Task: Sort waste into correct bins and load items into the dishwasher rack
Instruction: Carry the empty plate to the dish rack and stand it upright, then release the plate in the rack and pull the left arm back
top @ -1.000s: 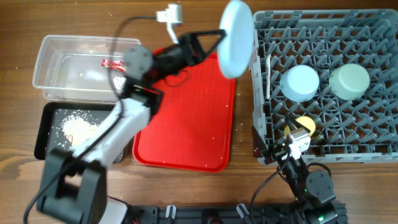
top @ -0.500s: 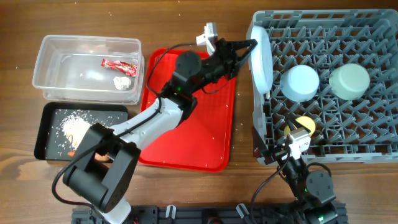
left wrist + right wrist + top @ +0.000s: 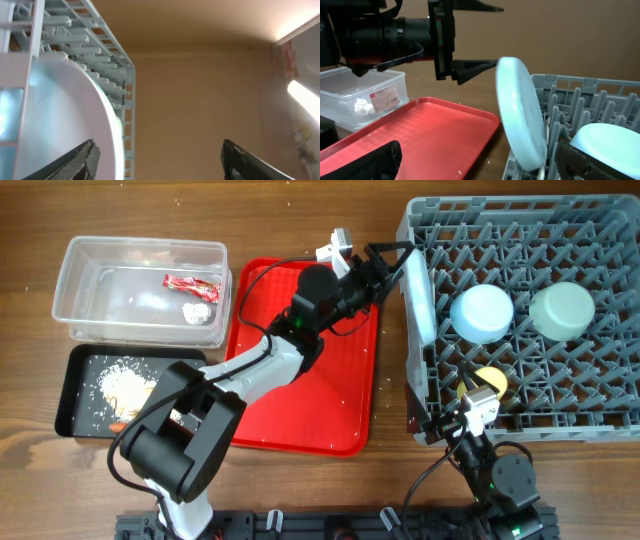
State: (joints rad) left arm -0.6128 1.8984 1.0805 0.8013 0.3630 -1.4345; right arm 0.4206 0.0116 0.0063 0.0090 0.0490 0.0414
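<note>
Well left of the dishwasher rack point(image 3: 520, 220), the clear tub point(image 3: 90, 260) holds the wrapper point(image 3: 192, 284) and the tissue point(image 3: 196, 312). The black tray point(image 3: 75, 395), equally far left of the rack, holds the food scraps point(image 3: 120, 383). Nothing there looks at risk.

The red serving tray point(image 3: 300, 380) lies just beside the rack's left wall, and your left arm point(image 3: 250, 370) reaches across it. Your left gripper point(image 3: 495, 36) hangs at the rack's left edge, jaws spread wide with nothing between them. One finger point(image 3: 475, 66) sits right at the rim of the light blue plate point(image 3: 418, 290).

The plate stands on edge in the rack's leftmost row, tipped a little. You cannot tell whether pegs hold it on both sides. That is the hazard. If you pull back on a slant, that finger may hook the rim. The plate could then go over the rack's left wall, or fall against the light blue bowl point(image 3: 482, 313) beside it in the rack.

The pale green bowl point(image 3: 562, 310) and yellow-green cup point(image 3: 490, 382) sit further into the rack, clear of this.

Your right gripper point(image 3: 477, 150) waits at the rack's near wall, gaping wide and empty. A careless lift there could jolt the rack and topple the plate. The white spoon is partly in view beside the plate.
</note>
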